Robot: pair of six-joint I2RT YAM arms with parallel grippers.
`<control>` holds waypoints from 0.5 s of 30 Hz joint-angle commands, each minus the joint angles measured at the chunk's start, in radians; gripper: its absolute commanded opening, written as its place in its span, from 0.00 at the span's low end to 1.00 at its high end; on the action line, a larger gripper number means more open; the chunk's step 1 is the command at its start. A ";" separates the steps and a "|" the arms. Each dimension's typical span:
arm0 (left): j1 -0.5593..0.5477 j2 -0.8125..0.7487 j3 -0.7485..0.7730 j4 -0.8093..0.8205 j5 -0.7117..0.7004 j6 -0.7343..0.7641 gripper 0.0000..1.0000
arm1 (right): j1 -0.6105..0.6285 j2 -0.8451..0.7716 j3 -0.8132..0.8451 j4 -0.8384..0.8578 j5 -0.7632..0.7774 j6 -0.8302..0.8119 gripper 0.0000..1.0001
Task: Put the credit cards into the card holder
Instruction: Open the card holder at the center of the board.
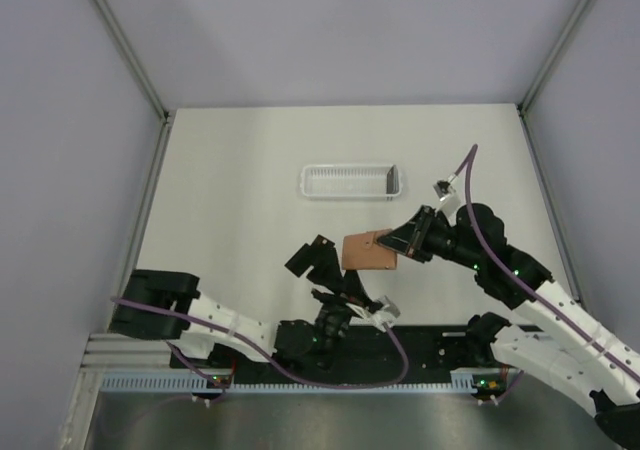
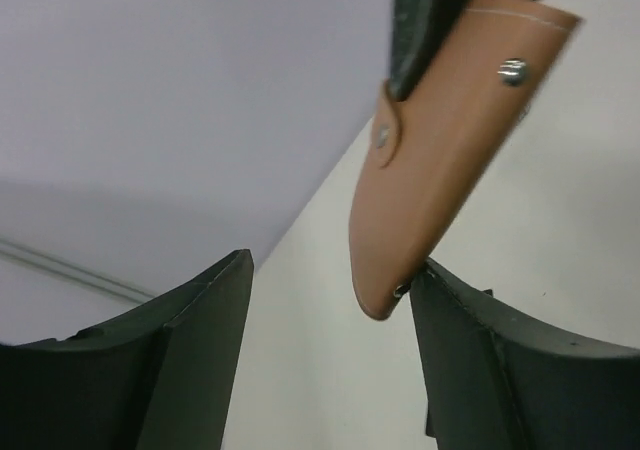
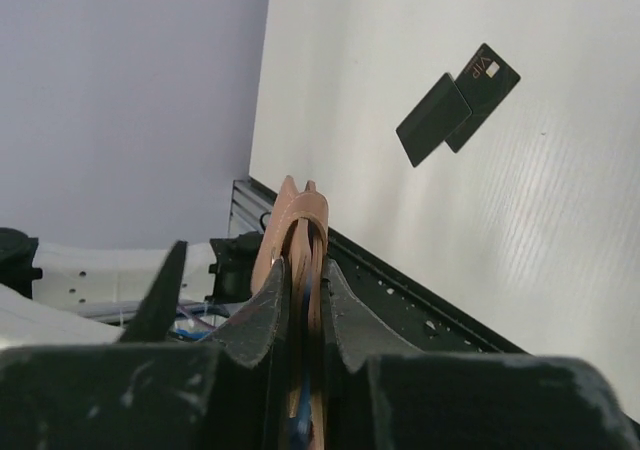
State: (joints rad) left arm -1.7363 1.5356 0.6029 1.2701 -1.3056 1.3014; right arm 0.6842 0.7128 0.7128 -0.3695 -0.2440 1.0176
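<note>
The brown card holder [image 1: 368,250] hangs folded in the air over the near middle of the table. My right gripper [image 1: 407,240] is shut on its right edge; in the right wrist view its jaws [image 3: 303,270] pinch the folded leather [image 3: 300,220] edge-on. My left gripper [image 1: 318,258] stands open just left of the holder; in the left wrist view [image 2: 335,270] the holder's lower corner [image 2: 420,200] rests against the right finger [image 2: 480,350], and nothing is clamped. Two black credit cards [image 3: 455,105] lie overlapping on the table in the right wrist view, one with a white mark [image 3: 487,70]. They also show in the top view.
A white slatted plastic tray [image 1: 352,181] stands at the back middle of the table. Grey walls [image 1: 70,150] close in the left, right and back sides. A black rail [image 1: 400,345] with cables runs along the near edge between the arm bases.
</note>
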 commanded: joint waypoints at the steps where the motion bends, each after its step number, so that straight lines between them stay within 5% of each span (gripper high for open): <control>1: 0.004 -0.248 -0.047 0.379 -0.029 -0.259 0.77 | -0.006 -0.049 0.027 0.046 0.098 -0.007 0.00; 4: 0.004 -0.456 -0.084 0.138 -0.027 -0.541 0.86 | -0.008 -0.064 0.037 0.038 0.169 -0.001 0.00; 6: 0.018 -0.650 -0.084 -0.287 0.043 -0.928 0.88 | -0.008 -0.078 0.033 0.043 0.219 0.004 0.00; 8: 0.111 -0.851 -0.043 -0.839 0.289 -1.537 0.88 | -0.006 -0.099 0.013 0.073 0.267 0.007 0.00; 9: 0.289 -0.976 -0.081 -0.933 0.533 -1.712 0.91 | -0.008 -0.130 -0.012 0.116 0.282 0.009 0.00; 15: 0.440 -1.069 -0.140 -0.950 0.784 -1.893 0.94 | -0.008 -0.232 -0.166 0.401 0.310 0.033 0.00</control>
State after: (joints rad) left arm -1.3346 0.4519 0.4988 0.5304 -0.8295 -0.2367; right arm 0.6823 0.5388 0.6220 -0.2214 0.0151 1.0245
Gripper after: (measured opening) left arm 0.939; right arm 0.071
